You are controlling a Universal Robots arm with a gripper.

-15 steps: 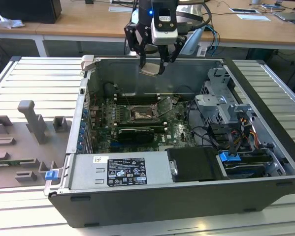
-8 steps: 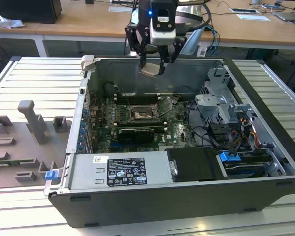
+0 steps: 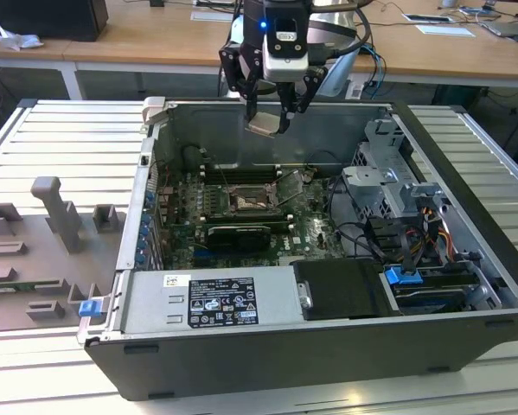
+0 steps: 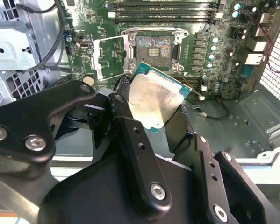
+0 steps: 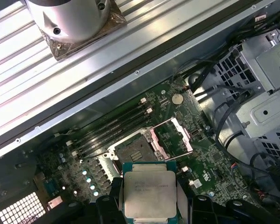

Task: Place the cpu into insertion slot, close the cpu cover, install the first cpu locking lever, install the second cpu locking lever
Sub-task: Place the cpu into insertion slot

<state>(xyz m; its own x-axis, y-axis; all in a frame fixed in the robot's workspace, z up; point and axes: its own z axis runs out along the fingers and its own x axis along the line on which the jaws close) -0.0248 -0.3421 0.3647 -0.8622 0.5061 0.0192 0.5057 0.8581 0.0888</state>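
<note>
My gripper [image 3: 267, 123] hangs above the back of the open computer case, shut on the cpu [image 3: 264, 126], a flat square chip with a pale metal top, held tilted. In both wrist views the cpu [image 4: 154, 99] [image 5: 149, 190] sits between black fingers [image 4: 126, 122], well above the board. Below it lies the insertion slot [image 3: 245, 201] [image 4: 154, 46] [image 5: 132, 152], dark-centred and bare. The cpu cover [image 4: 110, 58] [image 5: 172, 138] is a silvery frame swung open beside the slot.
Long black memory slots [image 3: 250, 169] run behind the socket, and a black card [image 3: 237, 235] lies in front of it. A silver power supply [image 3: 211, 303] fills the case front. A drive cage with cables [image 3: 388, 190] stands at the exterior view's right. Grey fixtures [image 3: 60, 216] sit outside.
</note>
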